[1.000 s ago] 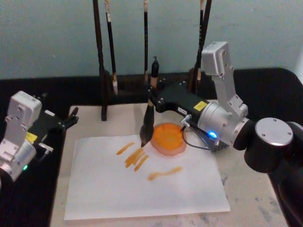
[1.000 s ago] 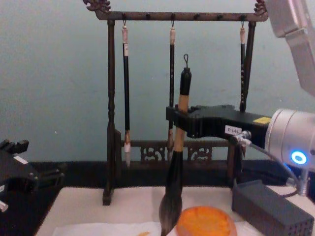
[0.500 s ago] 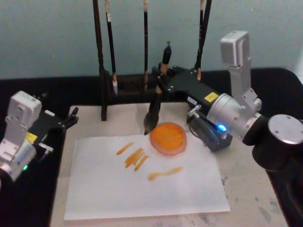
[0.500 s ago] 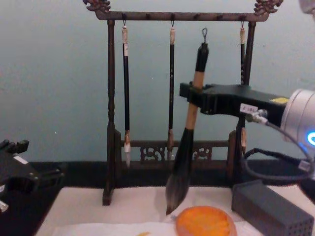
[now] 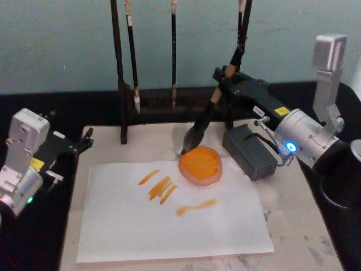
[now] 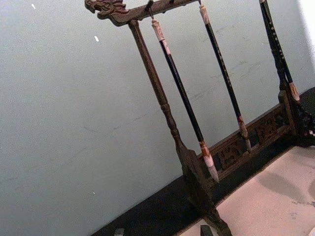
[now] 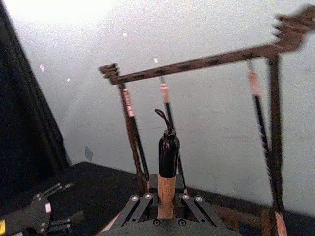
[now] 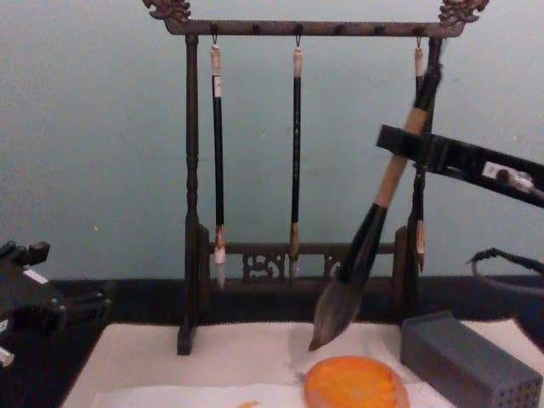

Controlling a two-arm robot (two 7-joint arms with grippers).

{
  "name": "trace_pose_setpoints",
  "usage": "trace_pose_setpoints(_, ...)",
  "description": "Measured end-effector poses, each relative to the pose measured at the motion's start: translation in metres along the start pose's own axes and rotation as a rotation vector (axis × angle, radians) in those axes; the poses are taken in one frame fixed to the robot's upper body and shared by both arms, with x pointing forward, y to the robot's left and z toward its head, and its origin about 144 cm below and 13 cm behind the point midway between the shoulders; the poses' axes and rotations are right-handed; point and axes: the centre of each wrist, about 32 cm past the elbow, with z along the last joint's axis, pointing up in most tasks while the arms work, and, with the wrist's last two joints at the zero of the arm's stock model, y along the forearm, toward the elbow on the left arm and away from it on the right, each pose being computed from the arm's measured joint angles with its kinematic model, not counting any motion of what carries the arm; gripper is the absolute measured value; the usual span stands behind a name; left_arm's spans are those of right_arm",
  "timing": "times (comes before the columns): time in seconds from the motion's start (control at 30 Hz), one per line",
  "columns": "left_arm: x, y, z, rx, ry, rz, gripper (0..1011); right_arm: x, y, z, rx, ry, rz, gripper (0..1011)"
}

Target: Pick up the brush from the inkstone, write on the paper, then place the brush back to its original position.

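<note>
My right gripper [image 5: 224, 75] is shut on the tan handle of the brush [image 5: 210, 111], and from the wrist its fingers [image 7: 139, 207] clamp the handle [image 7: 166, 192]. The brush [image 8: 375, 209] leans, with its loop end up toward the rack. Its dark bristle tip hangs just above the far left rim of the orange inkstone [image 5: 200, 165] [image 8: 352, 383], a little apart from it. The white paper [image 5: 169, 217] lies in front with several orange strokes. My left gripper [image 5: 80, 144] [image 8: 51, 293] is parked, open, at the table's left edge.
A dark wooden rack [image 8: 191, 170] [image 6: 162, 101] with three slim hanging brushes stands at the back. A grey perforated block [image 5: 249, 152] [image 8: 463, 361] sits right of the inkstone. The beige felt mat [image 5: 107, 147] lies under the paper.
The right gripper carried the brush right and back, off the paper. It tilted the brush from near upright to leaning; the tip now hangs over the inkstone's rim.
</note>
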Motion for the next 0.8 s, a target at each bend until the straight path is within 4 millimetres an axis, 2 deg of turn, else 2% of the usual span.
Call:
trace_pose_setpoints(0.47,0.000,0.000,0.000,0.000,0.000,0.000,1001,0.036,-0.013,-0.013,0.012,0.389,-0.091,177)
trace_pose_setpoints(0.8,0.000,0.000,0.000,0.000,0.000,0.000,1001,0.055,-0.018,-0.023,-0.005,0.588,-0.137,177)
